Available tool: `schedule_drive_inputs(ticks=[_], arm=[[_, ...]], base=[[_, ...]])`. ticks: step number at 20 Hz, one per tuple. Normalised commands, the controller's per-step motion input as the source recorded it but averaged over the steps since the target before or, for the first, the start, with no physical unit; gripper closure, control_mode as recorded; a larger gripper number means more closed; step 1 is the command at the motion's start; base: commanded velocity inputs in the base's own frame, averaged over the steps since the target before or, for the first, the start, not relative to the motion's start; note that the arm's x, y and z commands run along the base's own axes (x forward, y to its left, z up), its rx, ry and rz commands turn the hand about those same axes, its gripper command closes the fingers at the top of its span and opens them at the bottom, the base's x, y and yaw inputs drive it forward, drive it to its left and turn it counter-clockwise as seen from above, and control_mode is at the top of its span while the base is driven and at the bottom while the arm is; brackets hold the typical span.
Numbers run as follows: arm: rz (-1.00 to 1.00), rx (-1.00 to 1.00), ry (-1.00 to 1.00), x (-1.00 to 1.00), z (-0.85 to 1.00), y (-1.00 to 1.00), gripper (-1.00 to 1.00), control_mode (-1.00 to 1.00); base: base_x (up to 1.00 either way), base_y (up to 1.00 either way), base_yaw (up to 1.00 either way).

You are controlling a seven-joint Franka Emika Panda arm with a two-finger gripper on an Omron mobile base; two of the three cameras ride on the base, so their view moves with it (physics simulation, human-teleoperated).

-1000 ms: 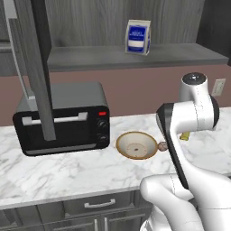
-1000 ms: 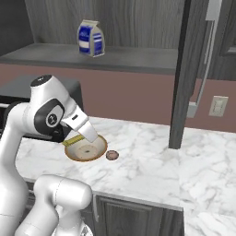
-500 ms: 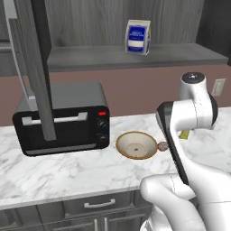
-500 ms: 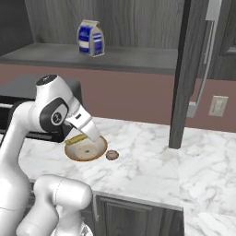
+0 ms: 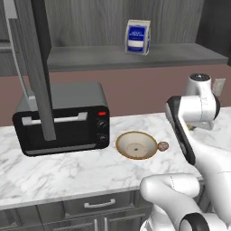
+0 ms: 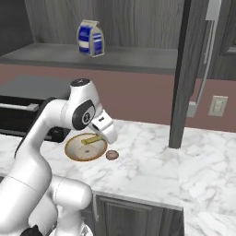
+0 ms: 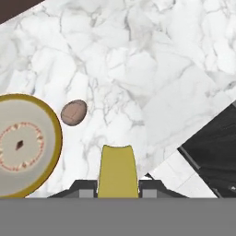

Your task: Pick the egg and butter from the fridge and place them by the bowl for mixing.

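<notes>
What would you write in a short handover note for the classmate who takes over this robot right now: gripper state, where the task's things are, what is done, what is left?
Gripper: shut on the butter, held above the marble counter.
Egg: already lying on the counter, right beside the bowl.
Bowl: on the counter next to the toaster oven.
Done: egg placed by the bowl; butter carried over here.
Left: lower the butter to the counter near the bowl and egg, release it, then draw the arm back.
</notes>
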Motion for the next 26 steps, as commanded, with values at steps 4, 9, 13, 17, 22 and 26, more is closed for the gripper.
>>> schedule_drive_inputs(ticks=[4, 9, 13, 17, 22, 26], arm=[[0.0, 0.08, -0.01, 0.26, -0.51, -0.2, 1.0, -1.0], [-0.09, 0.01, 0.0, 0.07, -0.54, 0.0, 1.0, -1.0], [-0.11, 0.07, 0.07, 0.0, -0.45, -0.18, 1.0, -1.0], [-0.12, 0.13, 0.01, 0.04, -0.34, -0.28, 1.0, -1.0], [-0.11, 0.15, 0.1, 0.12, -0.3, -0.09, 1.0, -1.0], [-0.07, 0.03, 0.01, 0.11, -0.28, 0.0, 1.0, -1.0]], base=[[0.0, 0.0, 0.0], [0.0, 0.0, 0.0], [0.0, 0.0, 0.0], [0.0, 0.0, 0.0], [0.0, 0.0, 0.0], [0.0, 0.0, 0.0]])
